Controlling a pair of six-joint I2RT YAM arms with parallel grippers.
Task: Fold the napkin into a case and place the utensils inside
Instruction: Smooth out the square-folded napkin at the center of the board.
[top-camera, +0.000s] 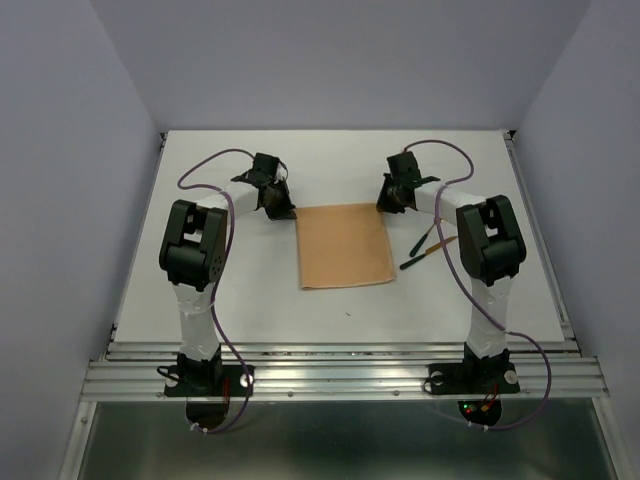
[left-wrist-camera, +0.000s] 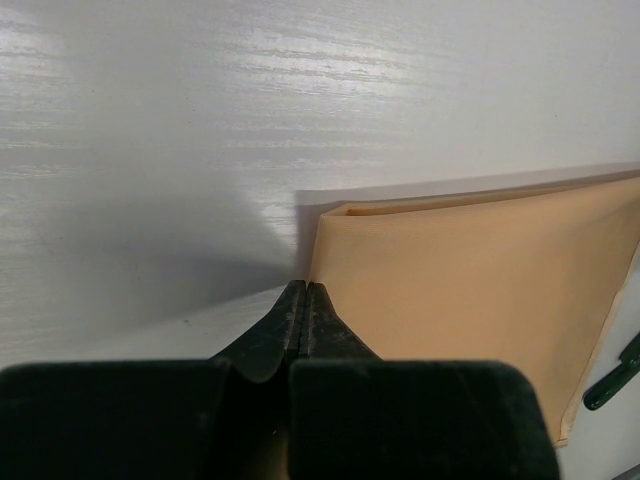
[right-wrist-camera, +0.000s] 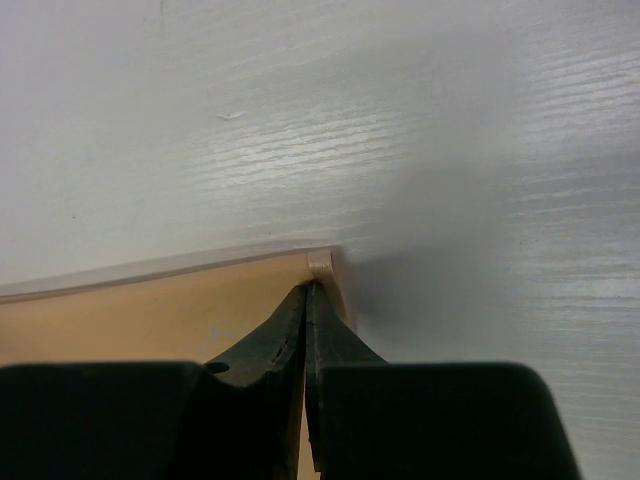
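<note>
- The thin peach-orange cloth napkin (top-camera: 345, 247) lies flat as a doubled rectangle in the middle of the white table (top-camera: 250, 300), not a case yet. The slim gold-headed, dark-handled utensils (top-camera: 428, 246) sit just off its 3 o'clock edge.
- My right gripper (right-wrist-camera: 306, 295) is pinched tight on the 1 o'clock corner, a nub of cloth poking past the tips.
- My left gripper (left-wrist-camera: 303, 292) is closed at the 11 o'clock corner. I cannot tell whether cloth sits between its jaws.
- Risk: if only one side truly grips, the next fold skews and the layers slide apart.
- Risk: dragging the cloth toward 3 o'clock could sweep the utensils away.
</note>
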